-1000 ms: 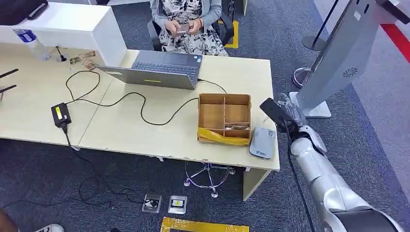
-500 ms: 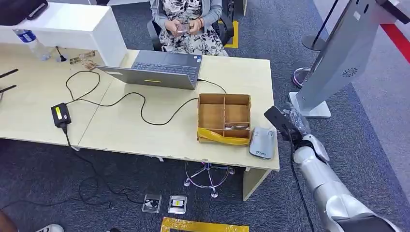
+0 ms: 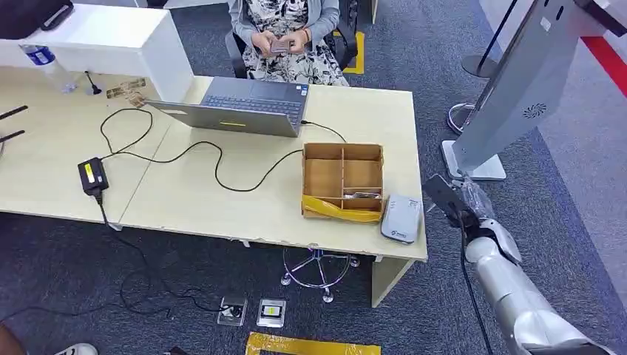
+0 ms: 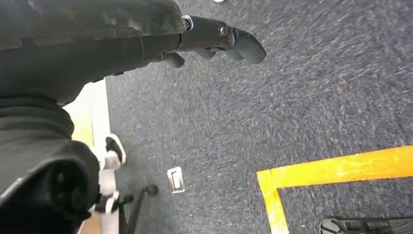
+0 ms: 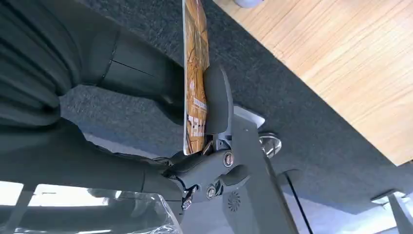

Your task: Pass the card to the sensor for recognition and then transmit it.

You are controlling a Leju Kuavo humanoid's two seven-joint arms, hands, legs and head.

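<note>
My right hand (image 3: 467,201) is off the table's right end, over the carpet, and pinches a card (image 3: 441,197) that looks dark from the head view. The right wrist view shows the card (image 5: 195,73) edge-on with an orange printed face, clamped between the thumb and the fingers (image 5: 217,105). The grey card sensor (image 3: 400,217) lies flat on the table's near right corner, left of the hand and apart from it. My left hand (image 4: 214,41) hangs over the carpet with fingers loosely curled around nothing.
A cardboard divider box (image 3: 343,182) stands beside the sensor. A laptop (image 3: 244,107), cables and a power brick (image 3: 92,175) lie further left on the table (image 3: 222,200). A person (image 3: 285,33) sits behind the table. A grey kiosk stand (image 3: 510,89) rises at right.
My right hand with the card has moved right and toward me, away from the sensor and off the table's edge.
</note>
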